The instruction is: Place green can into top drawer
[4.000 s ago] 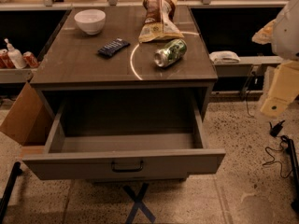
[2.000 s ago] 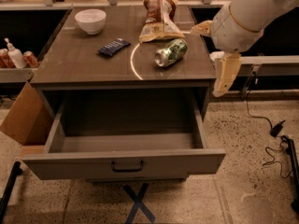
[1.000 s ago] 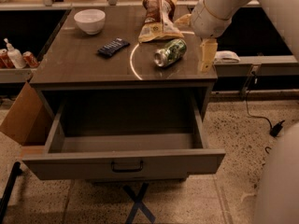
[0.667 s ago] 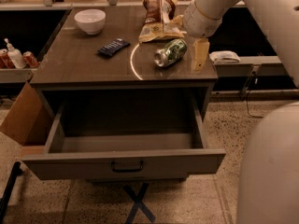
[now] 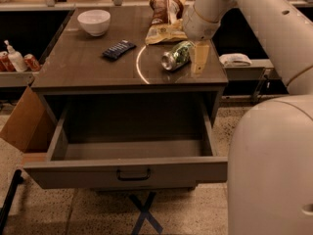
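Observation:
The green can (image 5: 177,55) lies on its side on the right part of the cabinet top (image 5: 88,72), its silver end facing the front left. My gripper (image 5: 198,58) hangs from the white arm (image 5: 254,18) and sits just to the right of the can, close to the top's right edge. The top drawer (image 5: 124,173) is pulled out wide below the top, and its inside shows nothing in it. A dark bar handle (image 5: 133,175) sits at the centre of its front panel.
A white bowl (image 5: 94,21), a dark flat packet (image 5: 119,49) and a brown chip bag (image 5: 166,16) lie on the top. A cardboard box (image 5: 24,126) leans at the left. Bottles and cans (image 5: 14,60) stand on a left shelf. My white body (image 5: 271,170) fills the lower right.
My arm has swung in from the right and lowered; the gripper moved left to sit beside the green can. The can and the drawer have not moved.

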{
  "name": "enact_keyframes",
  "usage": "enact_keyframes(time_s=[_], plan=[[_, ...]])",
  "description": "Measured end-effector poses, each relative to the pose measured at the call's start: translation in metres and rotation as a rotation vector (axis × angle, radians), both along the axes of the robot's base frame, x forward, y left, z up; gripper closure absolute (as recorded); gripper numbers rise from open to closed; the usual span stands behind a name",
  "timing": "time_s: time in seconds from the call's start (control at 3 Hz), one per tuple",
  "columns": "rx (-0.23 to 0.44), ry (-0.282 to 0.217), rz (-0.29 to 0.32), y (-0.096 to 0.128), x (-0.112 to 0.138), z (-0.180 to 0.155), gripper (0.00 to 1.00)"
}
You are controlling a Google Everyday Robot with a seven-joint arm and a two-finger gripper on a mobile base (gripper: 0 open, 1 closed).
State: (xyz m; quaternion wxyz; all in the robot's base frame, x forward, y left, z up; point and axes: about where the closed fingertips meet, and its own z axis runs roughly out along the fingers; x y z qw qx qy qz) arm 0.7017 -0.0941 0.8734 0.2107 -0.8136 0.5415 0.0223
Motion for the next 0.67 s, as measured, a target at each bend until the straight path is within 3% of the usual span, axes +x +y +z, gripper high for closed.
enact_keyframes(time_s=[0.67], plan=[[-0.013, 0.048, -0.025, -0.001, 0.016, -0.023, 0.00]])
